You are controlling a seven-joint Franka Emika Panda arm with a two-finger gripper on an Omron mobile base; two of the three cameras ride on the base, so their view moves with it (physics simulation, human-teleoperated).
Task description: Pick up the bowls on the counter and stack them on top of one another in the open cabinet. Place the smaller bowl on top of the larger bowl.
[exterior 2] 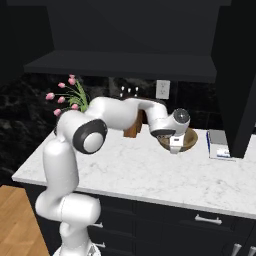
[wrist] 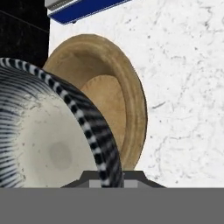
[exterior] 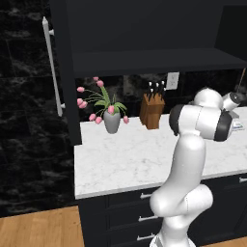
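In the hand view the smaller bowl (wrist: 52, 144), grey and streaked with a pale mottled inside, looms close at the left. Its rim runs down between my gripper (wrist: 107, 177), which is shut on it. Behind it lies the larger bowl (wrist: 118, 87), tan and wooden-looking, on the counter (wrist: 183, 87). In the right base view my gripper (exterior 2: 174, 145) hangs at the near rim of the larger bowl (exterior 2: 189, 140), on the counter (exterior 2: 140, 170) toward the back right. The open cabinet (exterior 2: 125, 65) with its dark shelf sits above; its door handle (exterior: 50, 67) shows at the left.
A white and blue box (exterior 2: 219, 145) lies right of the tan bowl, also box (wrist: 83, 8). The knife block (exterior: 152, 111) and the grey flower vase (exterior: 112, 120) stand at the back of the counter (exterior: 120, 154). A wall outlet (exterior 2: 162, 89) sits behind.
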